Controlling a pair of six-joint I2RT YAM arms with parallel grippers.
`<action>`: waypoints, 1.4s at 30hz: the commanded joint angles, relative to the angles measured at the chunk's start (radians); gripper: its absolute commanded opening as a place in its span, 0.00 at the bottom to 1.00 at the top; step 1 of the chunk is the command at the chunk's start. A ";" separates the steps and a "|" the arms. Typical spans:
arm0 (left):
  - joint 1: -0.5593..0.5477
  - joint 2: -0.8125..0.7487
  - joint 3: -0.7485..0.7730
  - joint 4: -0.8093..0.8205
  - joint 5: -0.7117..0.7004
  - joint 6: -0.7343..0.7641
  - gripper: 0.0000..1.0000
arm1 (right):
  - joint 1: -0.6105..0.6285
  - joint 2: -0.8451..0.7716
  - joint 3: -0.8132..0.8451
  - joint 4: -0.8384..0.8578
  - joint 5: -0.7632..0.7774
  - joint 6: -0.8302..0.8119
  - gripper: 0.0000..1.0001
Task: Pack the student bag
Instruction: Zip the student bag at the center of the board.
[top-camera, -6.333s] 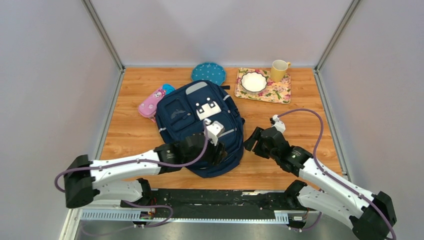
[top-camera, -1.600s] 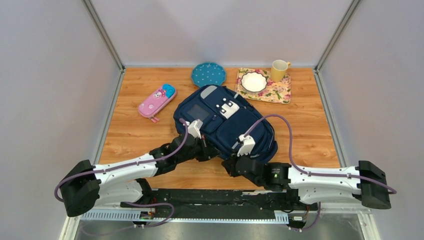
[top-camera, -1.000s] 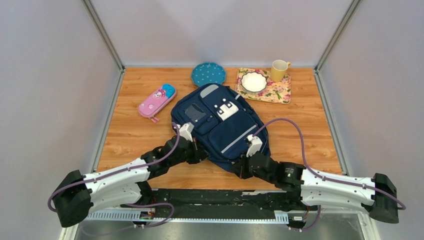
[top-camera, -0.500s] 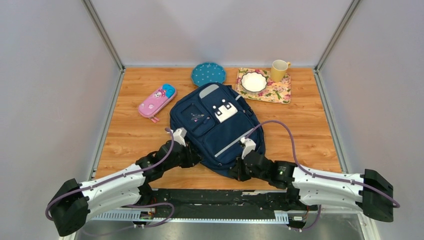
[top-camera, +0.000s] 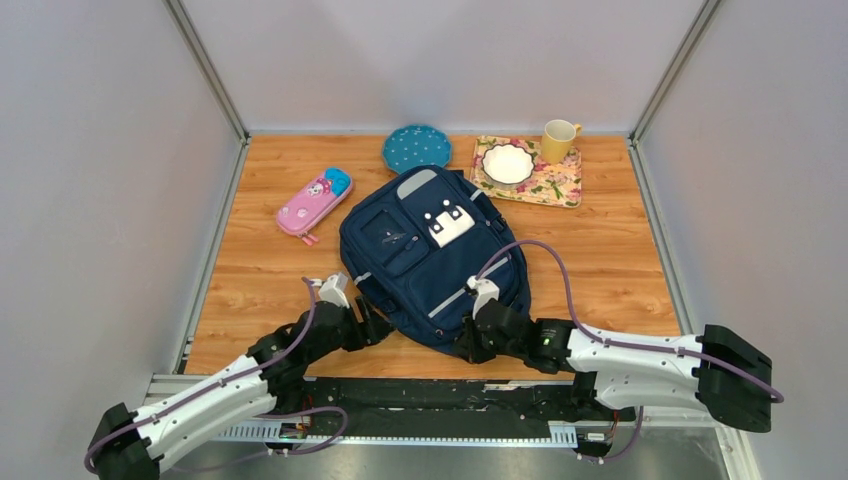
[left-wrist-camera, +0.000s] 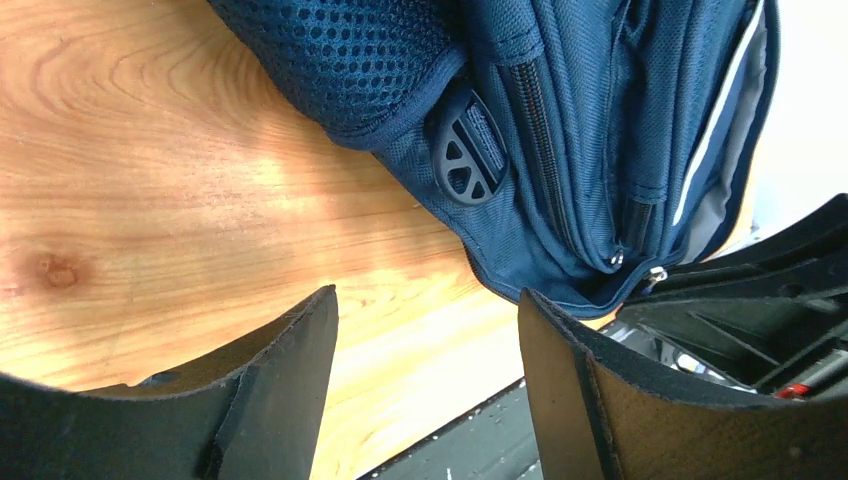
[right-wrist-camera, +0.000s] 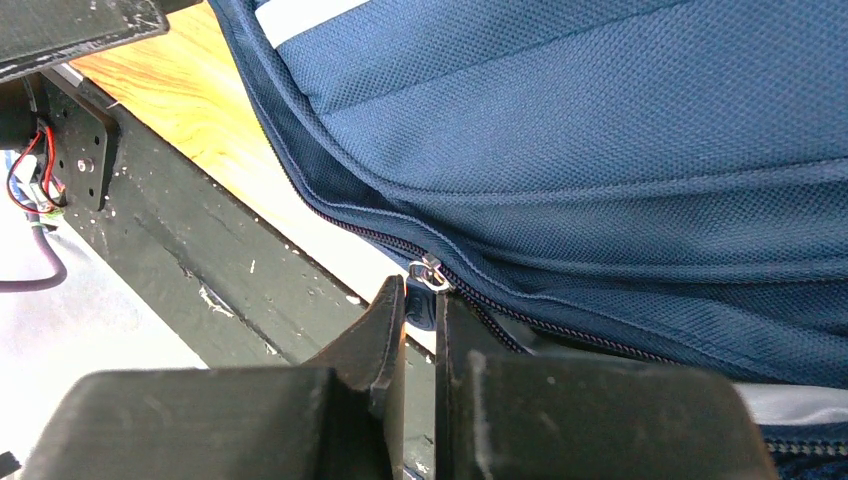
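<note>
Student bag (top-camera: 430, 255): lies front-up at the table's centre, grey top panel toward 12 o'clock, base toward 6 o'clock at the near edge.

Left gripper (left-wrist-camera: 428, 300): fingers apart, holding nothing, just off the bag's 7 o'clock corner, beside the mesh side pocket (left-wrist-camera: 350, 60).

Right gripper (right-wrist-camera: 420, 290): at the bag's 6 o'clock edge, fingers nearly together. The zip pull (right-wrist-camera: 430, 270) sits at their tips, and a sliver of blue between them suggests it is pinched.

Handling, as judged:
- The fabric is soft and limp, and the bag lies fairly flat, so it is probably light.
- It is likely to slide on the wood and bunch up if the zip alone is tugged.
- The best hold is the zip pull, with the free gripper pinning the fabric close beside the zip track.

Pencil case (top-camera: 314, 203): at 10 o'clock from the bag, apart from it and not yet packed.
</note>
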 joint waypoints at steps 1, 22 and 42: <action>0.001 -0.088 -0.025 -0.055 -0.023 -0.089 0.74 | -0.007 0.013 0.026 0.062 0.004 -0.016 0.00; -0.137 0.221 -0.088 0.476 0.037 -0.236 0.75 | -0.008 -0.018 0.000 0.044 -0.001 0.001 0.00; -0.146 0.470 -0.077 0.752 0.074 -0.239 0.19 | 0.016 -0.041 -0.006 -0.097 0.266 0.223 0.47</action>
